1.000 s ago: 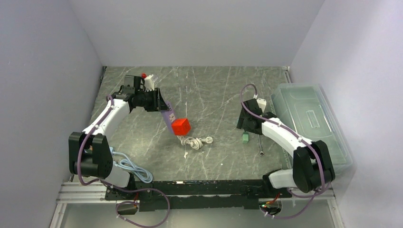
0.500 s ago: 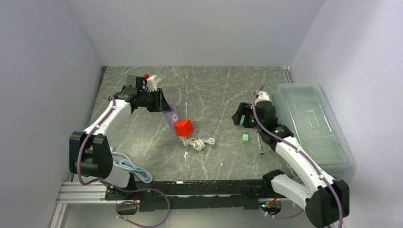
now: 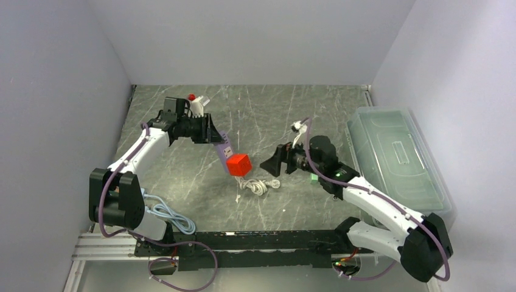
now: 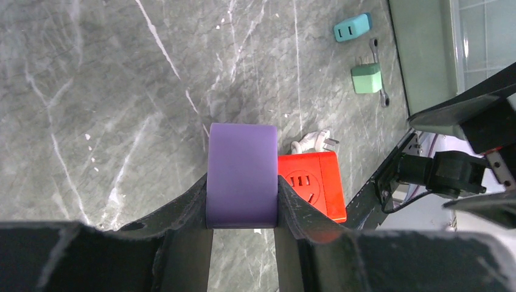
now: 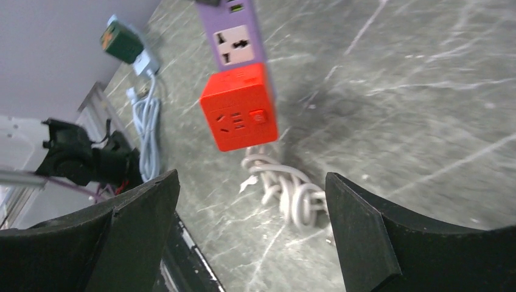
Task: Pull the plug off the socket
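On the table [image 3: 274, 109], the two arms face each other across the red plug [image 3: 238, 164], the left arm up and to its left in the top view, the right arm to its right. The purple socket strip [image 3: 222, 146] runs slantwise from the plug towards the left arm, so its long axis points from the left arm down past the plug and on towards the near edge. The plug sits on the strip's end, not yet pulled off, and both seem to be held clear of the table. A knotted white cord [image 3: 258, 184] lies just below the plug on the near side.

The left fingers [image 4: 182, 207] are clamped on the strip's sides, at the end away from the plug. The right fingers [image 5: 134, 213] stand wide apart and hold nothing. In the right wrist view the plug lies straight ahead of them, between the two tips but well apart from both. The right arm is the free one near the plug. The pull probably has to go straight out from the strip's socket face, square to its long axis.
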You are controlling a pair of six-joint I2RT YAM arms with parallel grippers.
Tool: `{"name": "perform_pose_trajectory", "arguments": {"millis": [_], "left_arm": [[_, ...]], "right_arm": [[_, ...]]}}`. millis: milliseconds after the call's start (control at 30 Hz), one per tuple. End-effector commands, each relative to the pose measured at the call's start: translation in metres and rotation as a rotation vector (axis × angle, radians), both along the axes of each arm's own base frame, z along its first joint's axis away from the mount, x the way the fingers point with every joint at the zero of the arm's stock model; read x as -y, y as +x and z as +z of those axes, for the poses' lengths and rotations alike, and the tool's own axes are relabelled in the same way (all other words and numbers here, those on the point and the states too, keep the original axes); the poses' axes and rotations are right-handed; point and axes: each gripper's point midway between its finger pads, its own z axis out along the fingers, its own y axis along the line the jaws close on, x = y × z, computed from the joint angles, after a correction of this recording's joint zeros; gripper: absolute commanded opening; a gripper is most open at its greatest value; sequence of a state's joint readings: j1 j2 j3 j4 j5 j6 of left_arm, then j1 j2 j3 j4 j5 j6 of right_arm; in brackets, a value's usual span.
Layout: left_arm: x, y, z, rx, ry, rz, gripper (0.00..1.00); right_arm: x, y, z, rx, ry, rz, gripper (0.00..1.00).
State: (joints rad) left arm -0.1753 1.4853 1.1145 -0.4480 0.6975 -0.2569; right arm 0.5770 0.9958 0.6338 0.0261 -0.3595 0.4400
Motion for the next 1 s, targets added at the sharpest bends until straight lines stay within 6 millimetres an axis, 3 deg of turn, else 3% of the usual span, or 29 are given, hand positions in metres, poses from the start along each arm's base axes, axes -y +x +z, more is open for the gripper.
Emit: {"name": "perform_pose_trajectory", "arguments": {"millis": [0, 533, 967], "left_arm": [[0.020, -0.008, 0.021, 0.039, -0.086, -0.086, 0.00], [0.035, -0.018, 0.017, 0.028, -0.081, -0.153, 0.00], [0.037, -0.019, 0.015, 0.025, -0.075, -0.155, 0.00]], "right_arm": [[-0.033, -0.004, 0.011, 0.047, 0.072, 0.055, 0.93], [-0.093, -0.003, -0.019, 0.055, -0.005, 0.137, 0.94], [-0.104, 0.003, -0.032, 0.075, -0.092, 0.099, 0.91]]}}
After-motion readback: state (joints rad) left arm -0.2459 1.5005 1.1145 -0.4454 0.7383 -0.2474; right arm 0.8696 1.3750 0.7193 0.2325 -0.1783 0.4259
